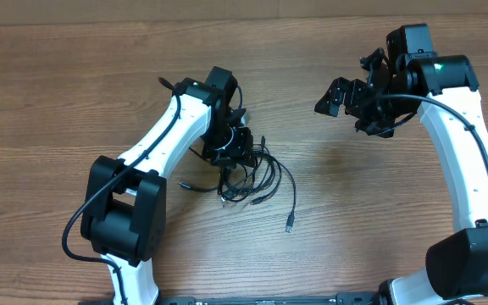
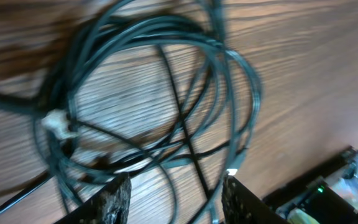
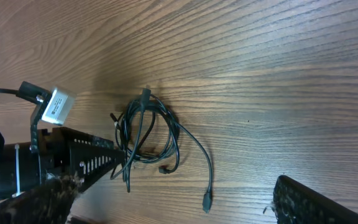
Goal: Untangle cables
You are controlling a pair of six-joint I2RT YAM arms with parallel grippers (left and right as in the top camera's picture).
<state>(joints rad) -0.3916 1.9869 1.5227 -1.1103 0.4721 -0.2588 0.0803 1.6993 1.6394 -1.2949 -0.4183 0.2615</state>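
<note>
While the left gripper [image 2: 174, 183] hangs low over the tabletop, its two dark fingers [image 2: 114, 202] stand apart. A few thin strands run through the gap, but nothing is pinched between them. Just beyond the fingertips lie the cables [image 2: 252, 93], a loose coil of black wires crossing one another on the wooden table [image 1: 58, 85]. A pale plug tip [image 2: 55, 121] shows at the coil's left side in this blurred wrist view. Seen from overhead, the tangle sits near the table's middle, right under the left gripper's head. One free strand trails out toward the near right and ends in a small plug [image 1: 290, 226] that lies apart from the coil. Farther off, toward the table's far right, the right gripper [image 1: 346, 106] hovers above the wood, well apart from the cables. Its fingers are spread wide and hold nothing.
</note>
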